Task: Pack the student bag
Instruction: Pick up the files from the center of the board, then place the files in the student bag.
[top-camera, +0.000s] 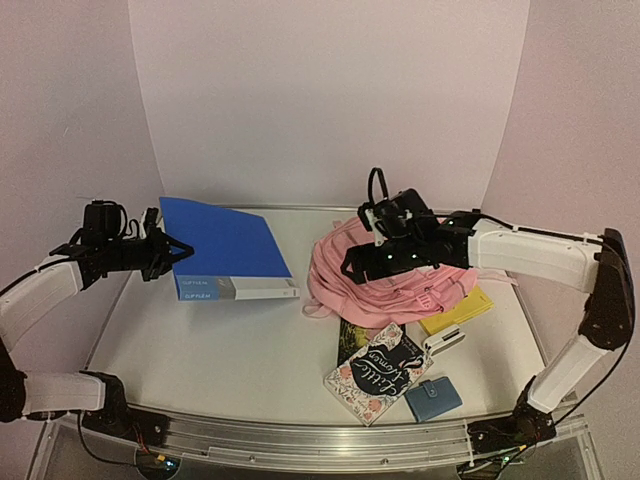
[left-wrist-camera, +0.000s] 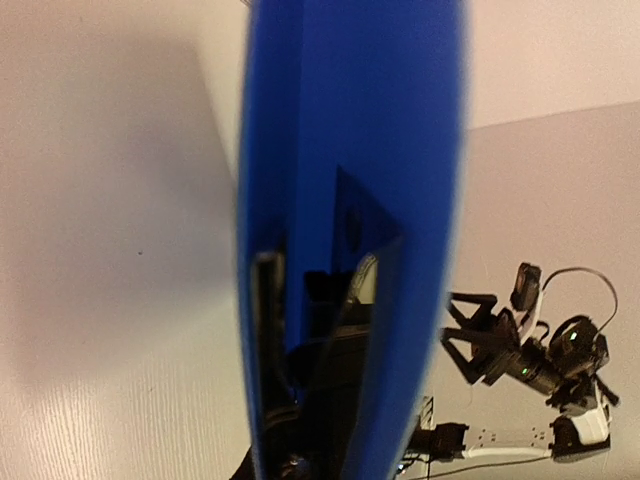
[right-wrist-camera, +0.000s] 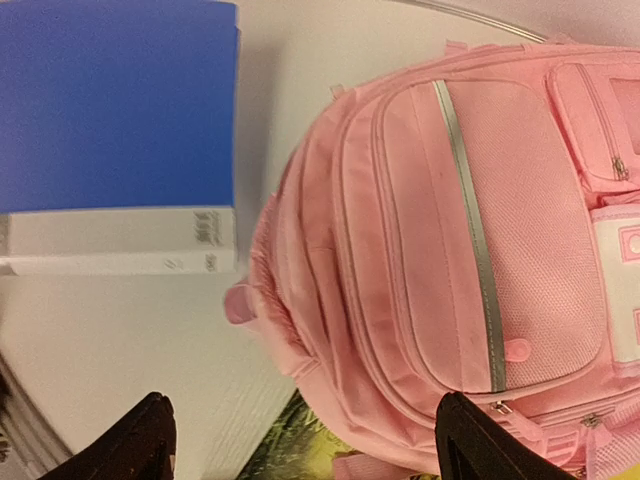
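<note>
The pink student bag (top-camera: 385, 285) lies flat right of the table's middle, its front pockets and grey trim strip facing up; it also fills the right wrist view (right-wrist-camera: 450, 230). My right gripper (top-camera: 352, 268) hovers open and empty above the bag, its fingertips (right-wrist-camera: 152, 440) spread wide on either side of the bag's top end. A blue binder (top-camera: 225, 245) with a white spine is held up off the table at the left. My left gripper (top-camera: 180, 247) is at the binder's left edge and shut on it; the blue cover (left-wrist-camera: 350, 200) runs edge-on through the left wrist view and hides the fingers.
A "Little Women" book (top-camera: 378, 375), a blue wallet (top-camera: 433, 398), a yellow notebook (top-camera: 462, 310) and a small white item (top-camera: 445, 340) lie in front and right of the bag. A yellow-green book (right-wrist-camera: 290, 450) sticks out from under the bag. White walls surround the table.
</note>
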